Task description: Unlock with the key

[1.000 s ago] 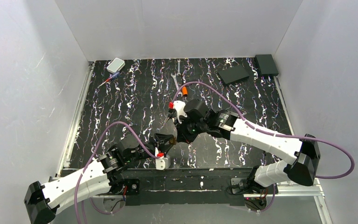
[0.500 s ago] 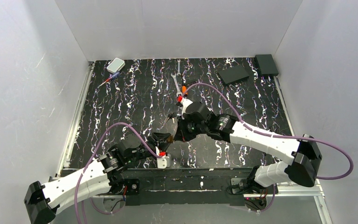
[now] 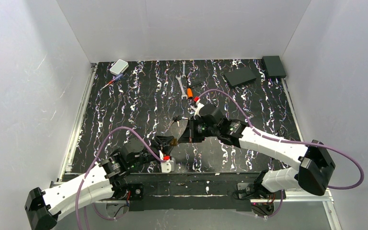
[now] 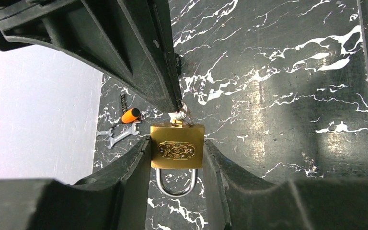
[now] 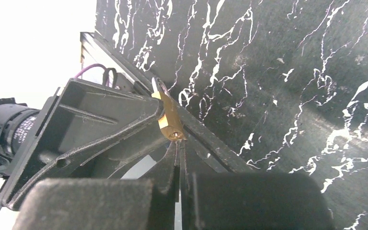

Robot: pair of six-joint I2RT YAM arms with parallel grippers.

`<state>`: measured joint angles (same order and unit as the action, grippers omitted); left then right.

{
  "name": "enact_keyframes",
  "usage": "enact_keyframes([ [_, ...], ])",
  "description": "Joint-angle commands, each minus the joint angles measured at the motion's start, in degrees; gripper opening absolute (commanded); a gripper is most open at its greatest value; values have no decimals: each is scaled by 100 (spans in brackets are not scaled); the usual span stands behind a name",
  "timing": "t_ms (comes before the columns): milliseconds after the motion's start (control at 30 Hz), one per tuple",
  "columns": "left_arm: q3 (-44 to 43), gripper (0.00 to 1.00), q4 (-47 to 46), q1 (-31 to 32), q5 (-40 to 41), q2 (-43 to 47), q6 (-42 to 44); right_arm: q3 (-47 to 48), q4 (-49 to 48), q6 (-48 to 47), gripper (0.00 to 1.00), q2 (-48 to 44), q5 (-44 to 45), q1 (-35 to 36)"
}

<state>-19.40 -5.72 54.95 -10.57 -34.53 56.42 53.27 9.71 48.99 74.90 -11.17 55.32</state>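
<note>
The left gripper (image 3: 165,143) stands part-open, its black fingers clamped on the two side edges of the small brass padlock (image 4: 177,146); the shackle points back toward the wrist and the keyhole end faces outward, seemingly to brace the body against a turn; the tiny silvery metal key (image 4: 178,115) sits right at that keyhole end, how deep I cannot tell; the right gripper (image 5: 178,146), fingers pressed together, pinches the key, probably so that its wrist can twist it.

Between my matt black plastic left fingers (image 4: 130,176): polished brass padlock (image 4: 177,146), bright steel shackle (image 4: 175,191); beyond them, a glossy black, white-veined tabletop (image 4: 292,72).
</note>
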Motion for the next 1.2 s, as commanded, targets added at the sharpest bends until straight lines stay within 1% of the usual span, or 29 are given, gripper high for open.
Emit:
enact_keyframes([
  [0,-293,0,-1405,95,-644,306,104,-259,-634,488,1,94,-50,-53],
  [267,-292,0,-1402,94,-635,346,130,-599,-1273,1017,1,104,-308,-120],
  [533,-284,0,-1416,96,-518,385,198,-1034,-1818,1578,1,-24,-314,-258],
  [833,-283,0,-1458,102,-405,418,246,-1304,-2642,2229,1,104,-461,-276],
  [1000,-250,0,-1515,104,-329,421,297,-1367,-2956,2644,1,237,-532,-276],
  [1167,-189,0,-1649,104,-207,470,368,-1456,-3068,3009,1,284,-546,-285],
])
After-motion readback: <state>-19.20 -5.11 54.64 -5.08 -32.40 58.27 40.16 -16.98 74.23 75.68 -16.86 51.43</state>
